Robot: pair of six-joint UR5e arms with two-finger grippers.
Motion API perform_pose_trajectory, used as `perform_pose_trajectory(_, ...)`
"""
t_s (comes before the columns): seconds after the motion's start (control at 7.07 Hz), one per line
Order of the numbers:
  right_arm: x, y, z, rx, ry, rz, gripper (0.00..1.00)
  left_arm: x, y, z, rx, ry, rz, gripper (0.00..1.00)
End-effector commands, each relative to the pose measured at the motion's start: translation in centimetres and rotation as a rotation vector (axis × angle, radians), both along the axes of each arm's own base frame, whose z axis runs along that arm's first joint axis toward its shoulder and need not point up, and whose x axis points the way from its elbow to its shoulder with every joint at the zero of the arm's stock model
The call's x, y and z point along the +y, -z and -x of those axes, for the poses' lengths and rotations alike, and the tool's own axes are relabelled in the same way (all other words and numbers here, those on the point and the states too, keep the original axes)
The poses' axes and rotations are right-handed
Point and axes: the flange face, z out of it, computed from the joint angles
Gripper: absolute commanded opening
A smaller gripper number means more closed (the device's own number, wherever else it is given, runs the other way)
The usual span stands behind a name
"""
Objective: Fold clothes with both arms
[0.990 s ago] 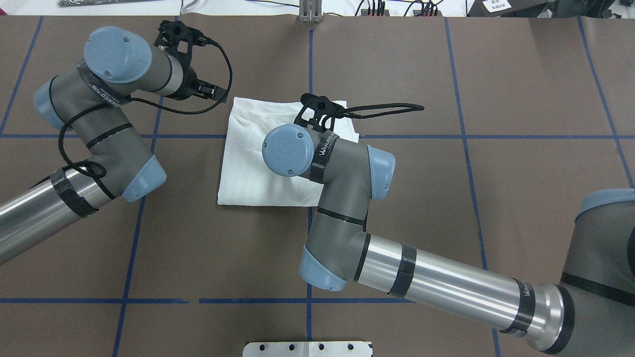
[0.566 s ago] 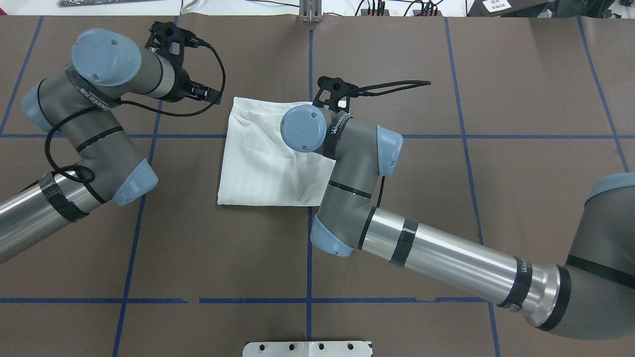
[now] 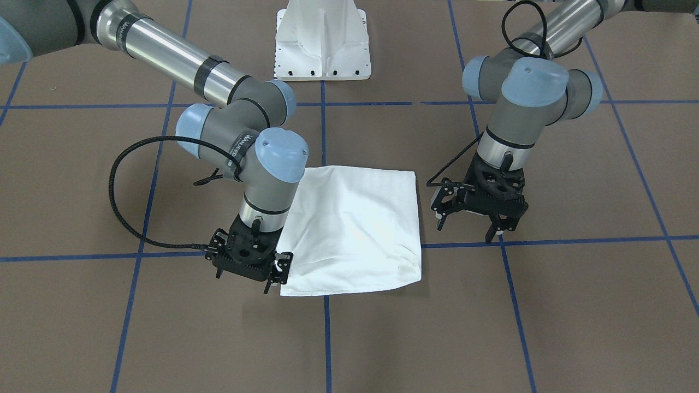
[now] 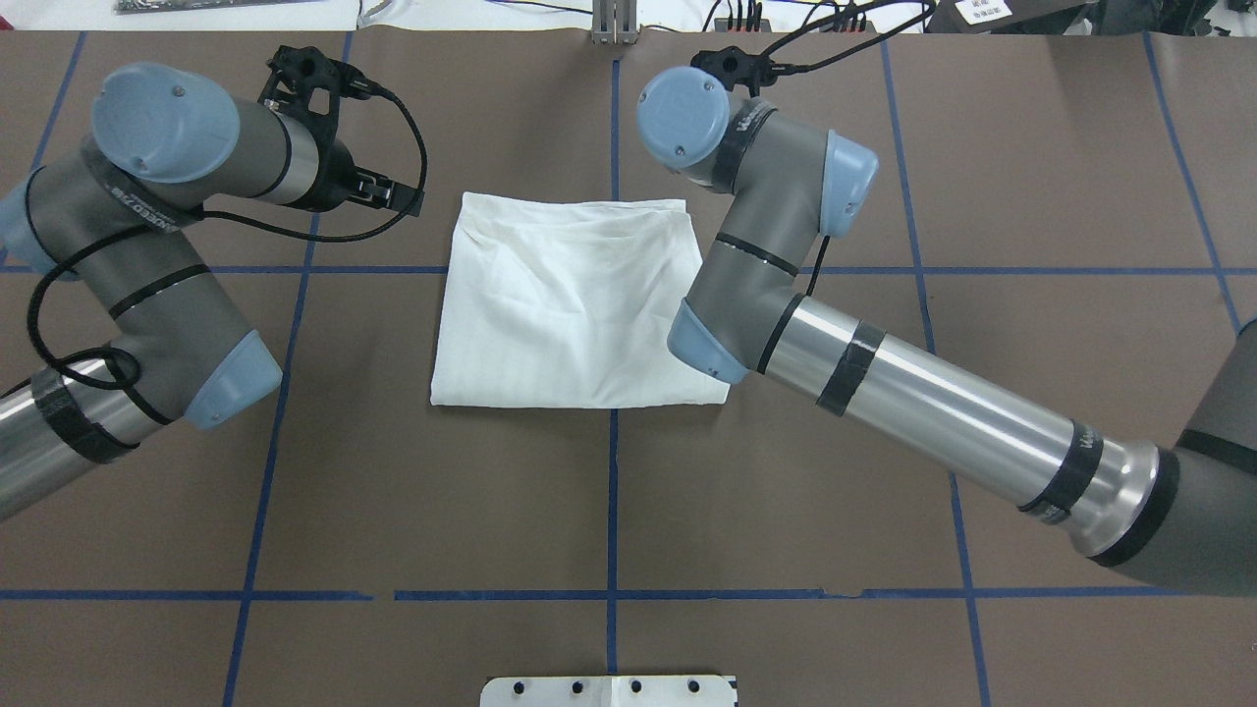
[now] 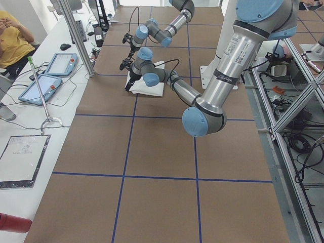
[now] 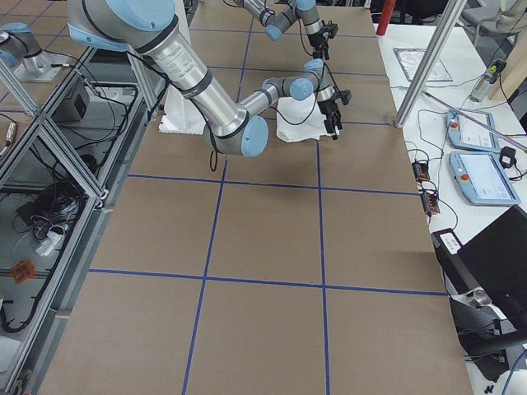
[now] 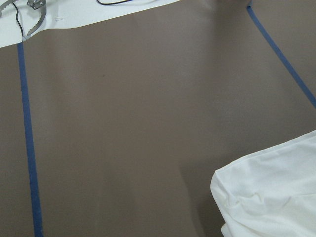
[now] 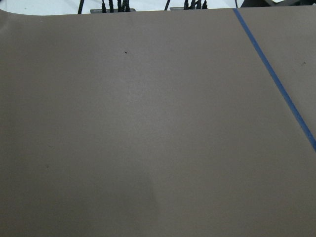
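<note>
The folded shirt (image 4: 570,304) is laid flat at the centre of the table (image 4: 442,511). The right gripper (image 3: 244,275), spread and empty, has been withdrawn from above it to one o'clock. The left gripper (image 3: 464,229), likewise spread, is held at ten o'clock.

Right claw (image 3: 248,277) hidden overhead, shirt (image 7: 271,192) cropped at wrist-view edge

Downward, spread wide: left end effector (image 3: 469,226), right end effector (image 3: 244,277)
</note>
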Motion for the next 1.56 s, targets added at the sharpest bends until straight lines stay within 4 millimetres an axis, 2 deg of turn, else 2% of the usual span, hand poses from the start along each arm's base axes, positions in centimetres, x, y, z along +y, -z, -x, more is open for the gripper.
perform_pose_trajectory(0.0, 0.1, 0.4, -11.6, -0.070, 0.186, 0.024, 1.00, 6.0, 0.5, 7.1, -0.038, -0.070, -0.036, 1.00)
perform_pose_trajectory(0.14, 2.4, -1.1, -20.5, -0.058, 0.288, 0.027, 1.00, 8.9, 0.3, 12.7, -0.083, -0.111, -0.042, 1.00)
perform_pose_trajectory(0.28, 4.6, -3.4, -28.3, -0.053, 0.386, 0.023, 1.00, 10.2, -2.3, 18.8, -0.114, -0.162, -0.055, 1.00)
perform_pose_trajectory(0.42, 5.8, -6.9, -34.3, -0.043, 0.470, 0.013, 1.00, 10.3, -6.9, 26.4, -0.138, -0.229, -0.068, 1.00)
perform_pose_trajectory(0.57, 6.6, -11.7, -39.4, -0.048, 0.536, 0.021, 1.00, 11.1, -12.9, 32.7, -0.157, -0.235, -0.019, 1.00)
perform_pose_trajectory(0.71, 7.9, -16.9, -44.8, -0.056, 0.595, 0.028, 1.00, 11.5, -18.8, 37.3, -0.184, -0.189, 0.066, 1.00)
perform_pose_trajectory(0.85, 10.1, -22.0, -50.0, -0.091, 0.637, 0.038, 1.00, 11.3, -23.6, 41.9, -0.208, -0.137, 0.108, 1.00)
perform_pose_trajectory(0.99, 13.6, -27.3, -53.4, -0.089, 0.698, 0.052, 1.00, 11.9, -27.3, 45.3, -0.219, -0.142, 0.136, 1.00)
perform_pose_trajectory(1.13, 17.3, -32.6, -55.9, -0.104, 0.693, 0.132, 1.00, 12.3, -30.0, 45.5, -0.208, -0.151, 0.218, 1.00)
perform_pose_trajectory(1.27, 19.8, -35.1, -56.7, -0.126, 0.667, 0.177, 1.00, 12.7, -31.2, 45.7, -0.199, -0.156, 0.288, 1.00)
perform_pose_trajectory(1.41, 21.7, -36.8, -57.2, -0.136, 0.656, 0.198, 1.00, 13.0, -32.4, 45.7, -0.191, -0.162, 0.347, 1.00)
